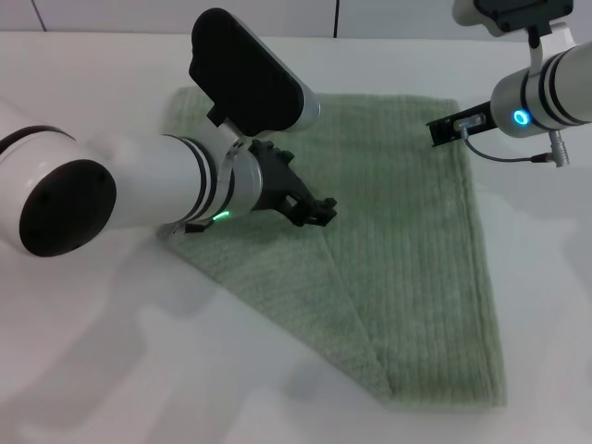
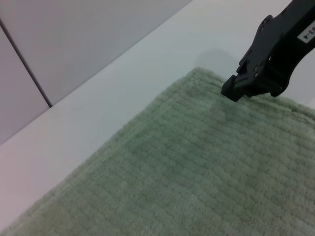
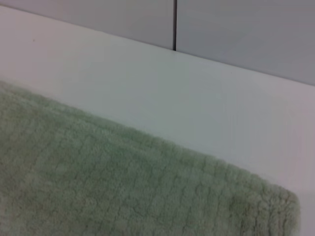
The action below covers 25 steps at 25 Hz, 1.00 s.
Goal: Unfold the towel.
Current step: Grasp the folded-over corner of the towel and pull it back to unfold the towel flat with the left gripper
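The pale sage-green towel [image 1: 407, 240] lies on the white table, with a flap folded over diagonally; the flap's edge runs from the middle to the left end of the near edge. My left gripper [image 1: 316, 211] is low over the towel at the upper end of that flap edge. I cannot tell whether it holds the cloth. My right gripper [image 1: 444, 130] is at the towel's far right corner, just above the edge. It also shows in the left wrist view [image 2: 235, 91], shut and empty, its tip at the towel's hem. The towel's corner [image 3: 275, 206] lies flat in the right wrist view.
The white table [image 1: 111, 370] surrounds the towel, with bare surface at the front left and right. A grey panelled wall [image 3: 236, 34] stands behind the table's far edge. My left arm's white body [image 1: 120, 190] covers the towel's left part.
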Each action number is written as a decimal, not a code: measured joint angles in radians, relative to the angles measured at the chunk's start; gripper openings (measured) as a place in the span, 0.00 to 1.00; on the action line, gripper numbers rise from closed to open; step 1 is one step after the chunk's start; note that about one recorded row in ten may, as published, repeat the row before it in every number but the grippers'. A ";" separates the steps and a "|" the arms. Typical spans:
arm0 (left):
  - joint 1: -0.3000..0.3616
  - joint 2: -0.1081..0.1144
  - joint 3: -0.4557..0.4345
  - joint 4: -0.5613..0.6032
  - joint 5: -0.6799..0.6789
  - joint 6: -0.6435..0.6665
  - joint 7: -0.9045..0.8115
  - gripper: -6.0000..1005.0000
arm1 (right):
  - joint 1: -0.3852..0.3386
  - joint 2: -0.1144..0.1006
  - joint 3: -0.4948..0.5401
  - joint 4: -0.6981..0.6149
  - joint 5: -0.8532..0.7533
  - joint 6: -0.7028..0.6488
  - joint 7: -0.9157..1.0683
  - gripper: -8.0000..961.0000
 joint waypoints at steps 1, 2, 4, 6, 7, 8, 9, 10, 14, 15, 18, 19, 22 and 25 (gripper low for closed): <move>-0.001 0.000 0.000 0.000 0.000 0.000 0.000 0.76 | 0.001 0.000 0.000 -0.003 0.001 -0.001 -0.001 0.01; -0.002 0.000 0.000 0.001 0.000 0.000 0.000 0.76 | 0.001 0.000 0.000 -0.004 0.001 -0.001 -0.001 0.01; -0.005 0.000 0.000 0.004 0.000 0.003 0.000 0.76 | 0.001 0.000 0.000 -0.006 0.002 -0.002 -0.001 0.01; -0.013 0.000 0.000 0.016 0.000 0.005 0.000 0.76 | 0.001 0.000 0.000 -0.009 0.001 -0.003 -0.002 0.01; -0.019 0.000 0.002 0.024 0.000 0.006 0.000 0.76 | 0.001 0.000 0.000 -0.010 0.000 -0.004 -0.001 0.01; -0.024 0.000 0.004 0.032 0.000 0.006 0.000 0.76 | 0.001 0.000 0.000 -0.011 -0.001 -0.006 -0.002 0.01; -0.027 0.000 0.006 0.037 0.000 0.008 0.000 0.76 | 0.001 0.000 0.000 -0.013 -0.002 -0.008 -0.001 0.01; -0.031 0.000 0.008 0.045 0.000 0.010 0.000 0.76 | 0.001 0.000 0.000 -0.015 -0.002 -0.009 -0.001 0.01; -0.039 -0.001 0.009 0.057 0.000 0.013 -0.001 0.76 | 0.001 0.000 0.000 -0.032 -0.002 -0.018 -0.003 0.01; -0.042 -0.001 0.010 0.061 -0.001 0.013 -0.002 0.76 | 0.002 0.000 0.000 -0.034 -0.002 -0.021 -0.004 0.01; -0.049 -0.002 0.011 0.076 -0.001 0.018 -0.005 0.75 | 0.002 0.000 0.000 -0.039 0.000 -0.024 -0.004 0.01; -0.054 -0.002 0.011 0.086 -0.001 0.024 -0.009 0.75 | 0.002 0.000 0.000 -0.039 0.000 -0.024 -0.004 0.01; -0.069 -0.002 0.013 0.112 -0.002 0.032 -0.020 0.75 | 0.003 0.000 0.000 -0.039 0.000 -0.024 -0.004 0.01; -0.088 -0.002 0.016 0.142 -0.002 0.032 -0.027 0.75 | 0.005 0.000 0.000 -0.040 0.000 -0.024 -0.004 0.01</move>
